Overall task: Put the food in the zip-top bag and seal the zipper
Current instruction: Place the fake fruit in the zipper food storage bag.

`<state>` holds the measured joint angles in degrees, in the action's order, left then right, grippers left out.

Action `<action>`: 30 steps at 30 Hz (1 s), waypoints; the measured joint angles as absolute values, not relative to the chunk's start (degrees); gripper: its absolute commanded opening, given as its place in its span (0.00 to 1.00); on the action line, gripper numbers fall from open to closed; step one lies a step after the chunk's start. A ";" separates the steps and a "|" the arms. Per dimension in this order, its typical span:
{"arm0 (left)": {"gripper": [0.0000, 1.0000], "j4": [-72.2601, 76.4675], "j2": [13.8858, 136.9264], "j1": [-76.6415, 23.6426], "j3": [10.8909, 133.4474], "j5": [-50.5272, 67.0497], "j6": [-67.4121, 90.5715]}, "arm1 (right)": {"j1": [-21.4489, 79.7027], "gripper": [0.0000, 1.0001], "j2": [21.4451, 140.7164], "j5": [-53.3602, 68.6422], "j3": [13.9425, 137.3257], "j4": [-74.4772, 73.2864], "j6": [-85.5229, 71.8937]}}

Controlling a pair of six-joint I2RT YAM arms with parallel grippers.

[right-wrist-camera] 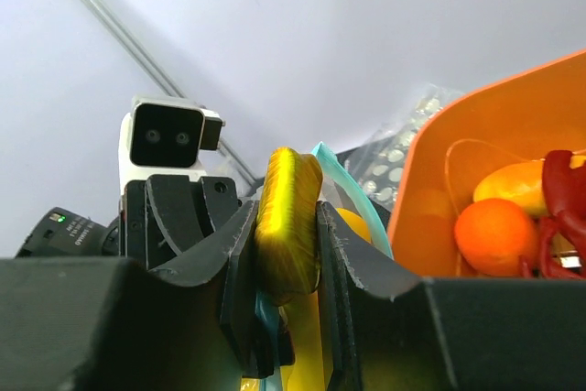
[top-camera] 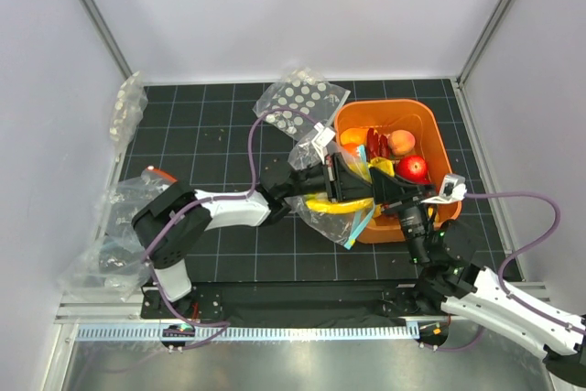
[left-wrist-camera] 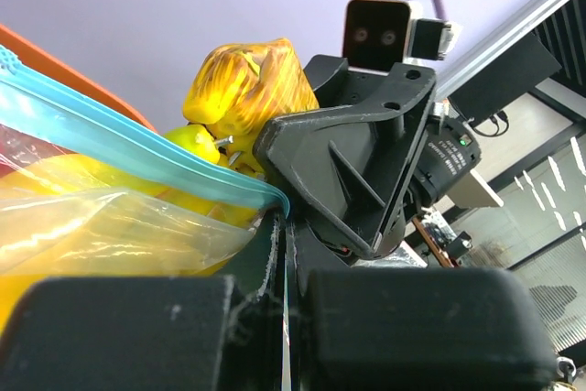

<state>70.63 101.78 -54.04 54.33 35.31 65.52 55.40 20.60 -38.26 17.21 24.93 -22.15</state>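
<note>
Black bench [top-camera: 220,135] ruled with a pale grid; orange bin [top-camera: 389,109] holding a red apple [top-camera: 413,168], red chilli peppers [right-wrist-camera: 560,203] and a small round orange [right-wrist-camera: 493,235]. Clear zip-top bag [top-camera: 316,222] with a light-blue zipper [left-wrist-camera: 110,130], the yellow banana bunch [top-camera: 334,206] showing through; a second clear bag [top-camera: 307,98] is printed with white dots. The mango-like piece [right-wrist-camera: 287,217] is yellow, streaked orange-brown, set between black jaws.
</note>
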 measured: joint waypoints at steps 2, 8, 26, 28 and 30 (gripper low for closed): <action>0.00 69.67 100.53 -54.28 54.30 34.92 65.30 | 55.57 0.01 20.40 -38.17 17.21 26.17 -23.33; 0.00 69.06 96.60 -55.16 53.93 34.46 65.43 | 56.07 0.01 15.99 -39.62 17.15 24.58 -24.84; 0.00 73.91 92.97 -55.66 56.93 34.15 64.16 | 55.92 0.01 23.29 -28.88 16.82 23.05 -23.18; 0.00 73.91 93.30 -55.61 57.95 34.33 64.40 | 55.42 0.01 25.76 -27.49 16.97 23.27 -21.87; 0.00 73.89 93.38 -55.55 58.43 34.59 64.62 | 54.98 0.01 27.18 -26.76 17.26 23.49 -20.62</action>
